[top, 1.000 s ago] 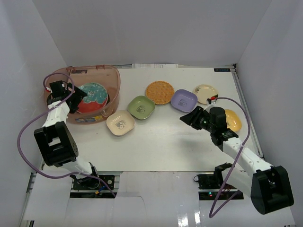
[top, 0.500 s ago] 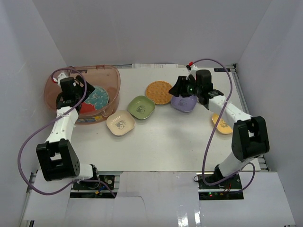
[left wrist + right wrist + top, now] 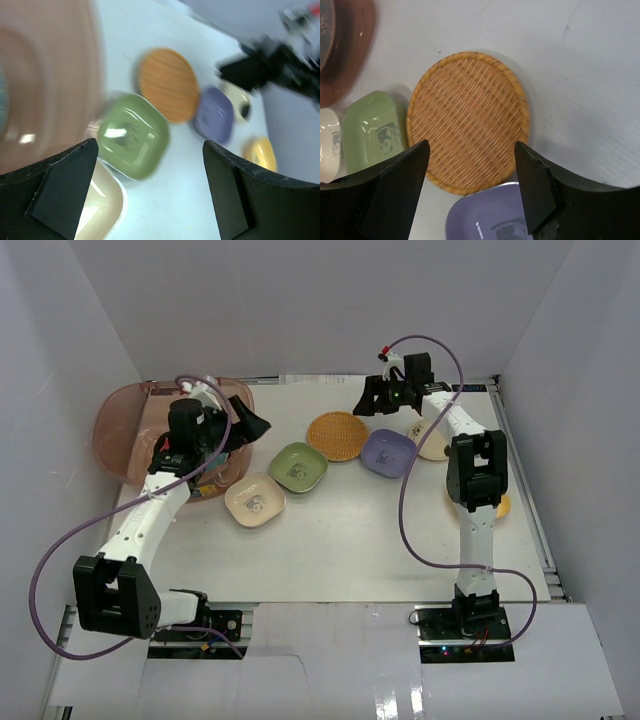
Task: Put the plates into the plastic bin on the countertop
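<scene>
Top view alone: we see the plastic bin (image 3: 125, 415) at the far left of the countertop (image 3: 350, 540), its long axis running left to right.
Right wrist: the right gripper (image 3: 471, 145) hangs over the round orange woven plate (image 3: 467, 115) with its fingers spread.
Left wrist: the left gripper (image 3: 150, 142) is spread and empty; the view is blurred.

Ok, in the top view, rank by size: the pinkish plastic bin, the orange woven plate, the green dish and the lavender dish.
Largest: translucent pinkish plastic bin
Next: orange woven round plate
Then: green rounded-square dish and lavender rounded-square dish, which look alike, so unranked.
</scene>
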`<state>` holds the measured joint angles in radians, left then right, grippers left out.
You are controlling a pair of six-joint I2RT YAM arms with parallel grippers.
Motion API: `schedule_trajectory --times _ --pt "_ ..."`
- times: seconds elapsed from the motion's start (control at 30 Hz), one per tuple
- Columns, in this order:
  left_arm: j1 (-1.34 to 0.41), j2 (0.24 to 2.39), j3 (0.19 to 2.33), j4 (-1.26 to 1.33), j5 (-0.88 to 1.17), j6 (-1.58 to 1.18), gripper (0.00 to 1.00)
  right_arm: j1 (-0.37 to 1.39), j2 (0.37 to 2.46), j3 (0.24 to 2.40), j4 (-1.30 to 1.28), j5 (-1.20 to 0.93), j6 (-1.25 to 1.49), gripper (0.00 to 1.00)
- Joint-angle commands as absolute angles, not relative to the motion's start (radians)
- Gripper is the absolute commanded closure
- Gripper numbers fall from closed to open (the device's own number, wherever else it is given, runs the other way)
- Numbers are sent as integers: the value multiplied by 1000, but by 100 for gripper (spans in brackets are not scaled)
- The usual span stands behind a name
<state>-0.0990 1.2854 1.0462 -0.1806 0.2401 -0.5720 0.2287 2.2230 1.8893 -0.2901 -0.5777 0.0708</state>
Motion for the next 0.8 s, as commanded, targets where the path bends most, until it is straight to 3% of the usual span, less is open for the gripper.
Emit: schedule_trajectory --times 0.0,0.17,0.53,0.63,0.77 --pt "-181 1264 1059 -147 514 -534 4 201 2330 2014 -353 -640 60 26" --pt "-282 1262 964 -100 688 -551 5 198 2443 2128 -361 -673 86 32" --pt "-324 1227 896 -121 700 -534 5 201 2552 2129 -250 -778 204 40" --pt "-324 1235 896 -127 703 -531 5 202 2559 2099 -213 -805 242 47" --pt "-328 1261 894 -130 713 -532 6 201 2536 2036 -114 -833 302 64"
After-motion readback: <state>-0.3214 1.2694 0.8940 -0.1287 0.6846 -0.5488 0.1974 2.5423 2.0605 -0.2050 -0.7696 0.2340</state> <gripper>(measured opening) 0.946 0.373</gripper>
